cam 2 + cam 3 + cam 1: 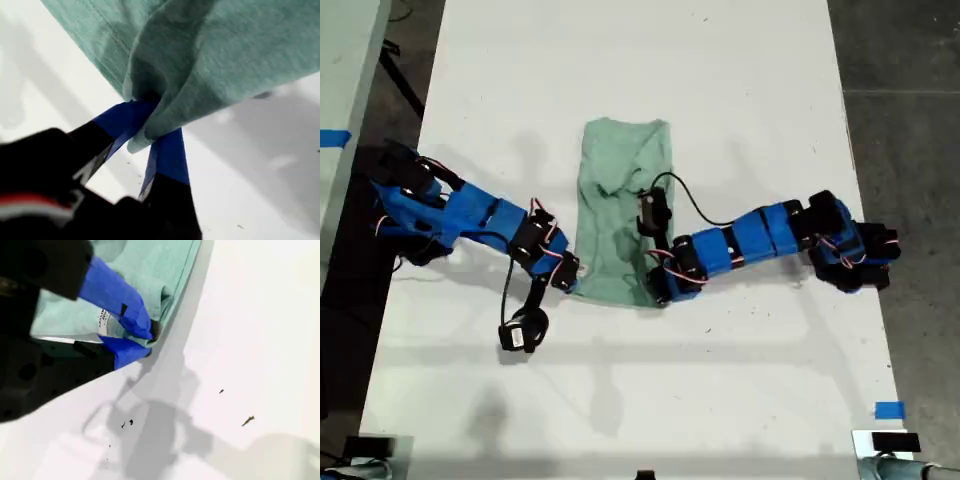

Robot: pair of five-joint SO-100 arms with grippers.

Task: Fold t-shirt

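Now t-shirt [620, 215] lies btwn both tools, first tool [150, 127] & second tool [145, 340] each clamped on its lower hem corners.

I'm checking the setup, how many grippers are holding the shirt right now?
2. My first gripper is shut on a bunched fold of the shirt; my second gripper pinches its hemmed edge. In the exterior view both arms meet its near corners.

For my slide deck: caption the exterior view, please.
Two blue arms pinch the near hem corners of a narrow-folded mint t-shirt on a white table.
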